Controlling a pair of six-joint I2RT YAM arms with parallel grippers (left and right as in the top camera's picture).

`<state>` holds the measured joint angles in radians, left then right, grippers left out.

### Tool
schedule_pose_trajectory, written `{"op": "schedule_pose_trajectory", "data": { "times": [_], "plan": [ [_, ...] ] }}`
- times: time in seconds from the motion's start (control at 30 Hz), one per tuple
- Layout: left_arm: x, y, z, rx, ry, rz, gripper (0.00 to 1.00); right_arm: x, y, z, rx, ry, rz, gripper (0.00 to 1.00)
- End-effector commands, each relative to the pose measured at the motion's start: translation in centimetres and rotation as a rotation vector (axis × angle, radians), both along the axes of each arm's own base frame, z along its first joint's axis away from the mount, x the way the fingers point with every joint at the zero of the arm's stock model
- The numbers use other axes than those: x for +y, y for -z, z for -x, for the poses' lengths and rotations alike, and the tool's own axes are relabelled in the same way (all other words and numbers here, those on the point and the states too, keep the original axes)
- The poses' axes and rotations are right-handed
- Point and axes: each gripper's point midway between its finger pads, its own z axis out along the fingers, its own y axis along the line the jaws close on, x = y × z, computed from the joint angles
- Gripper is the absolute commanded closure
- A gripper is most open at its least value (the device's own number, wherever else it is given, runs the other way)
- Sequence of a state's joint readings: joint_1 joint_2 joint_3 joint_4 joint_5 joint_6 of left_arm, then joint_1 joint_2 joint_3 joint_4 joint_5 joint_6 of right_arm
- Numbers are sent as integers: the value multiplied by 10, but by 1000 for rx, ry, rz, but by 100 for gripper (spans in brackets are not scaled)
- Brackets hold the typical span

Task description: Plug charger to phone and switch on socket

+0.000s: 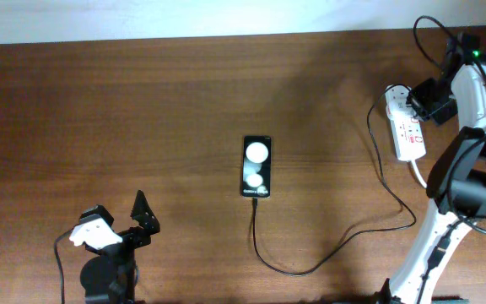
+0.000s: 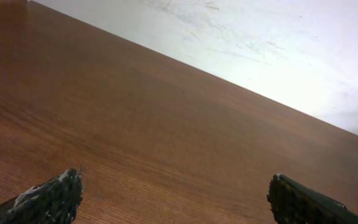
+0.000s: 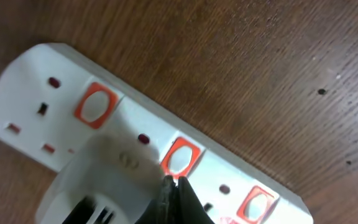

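The phone (image 1: pixel 256 166) lies flat mid-table, two white spots on its face. The charger's thin black cable (image 1: pixel 327 262) runs from the phone's near end, loops right and up to the white-and-black adapter (image 1: pixel 397 95) (image 3: pixel 98 186) sitting in the socket (image 1: pixel 408 127) (image 3: pixel 55 99), a white power strip with red-framed switches at the right. My right gripper (image 3: pixel 174 179) is shut, its tips pressed at the middle red switch (image 3: pixel 180 155) beside the adapter; overhead it shows over the strip's far end (image 1: pixel 433 100). My left gripper (image 1: pixel 142 221) (image 2: pixel 176 196) is open and empty near the front left.
The socket's thick white cord (image 1: pixel 418 173) leaves its near end toward the right arm's base. The table's far edge meets a white wall (image 1: pixel 184 17). Bare wood shows in the left wrist view (image 2: pixel 166 124).
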<state>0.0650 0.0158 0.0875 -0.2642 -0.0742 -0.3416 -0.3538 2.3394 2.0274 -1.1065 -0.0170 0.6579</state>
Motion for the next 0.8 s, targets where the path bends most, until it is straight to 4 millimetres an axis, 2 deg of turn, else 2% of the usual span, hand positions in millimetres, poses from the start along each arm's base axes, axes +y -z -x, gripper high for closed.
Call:
{"op": "schedule_pose_trajectory", "data": {
  "times": [0.0, 0.2, 0.4, 0.47, 0.63, 0.7, 0.77],
  "plan": [
    [0, 1, 0, -2, 3, 7, 1, -1, 13, -4, 4, -1, 0, 96],
    [0, 1, 0, -2, 3, 7, 1, 23, 30, -2, 41, -62, -10, 96],
    [0, 1, 0, -2, 3, 7, 1, 30, 34, -1, 45, -80, -25, 96],
    [0, 1, 0, -2, 3, 7, 1, 40, 38, -4, 23, -143, -76, 96],
    [0, 1, 0, -2, 3, 7, 1, 56, 58, 11, 65, -176, -128, 96],
    [0, 1, 0, -2, 3, 7, 1, 56, 63, 13, 68, -180, -119, 96],
    [0, 1, 0, -2, 3, 7, 1, 46, 62, 15, 74, -164, -98, 96]
  ]
}}
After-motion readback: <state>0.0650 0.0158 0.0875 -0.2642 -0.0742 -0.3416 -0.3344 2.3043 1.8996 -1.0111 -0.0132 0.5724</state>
